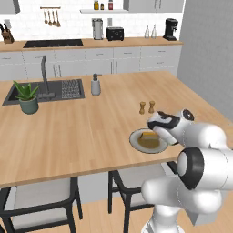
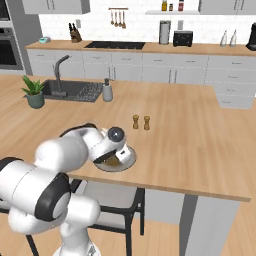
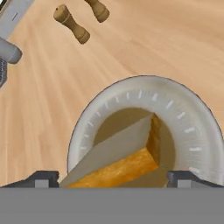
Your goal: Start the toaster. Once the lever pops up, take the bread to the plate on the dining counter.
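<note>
The thin tan, orange-crusted bread slice point(image 3: 124, 155) rests tilted on the round grey plate point(image 3: 192, 127), directly between the claw's point(image 3: 113, 178) spread-apart tips, near the light-wood table's point(image 1: 91, 132) near edge.

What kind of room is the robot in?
It looks like a home kitchen, a computer-drawn one. A big wooden dining counter has a sink set in it, a black toaster stands on the back worktop, and a slice of bread sits on a plate.
</note>
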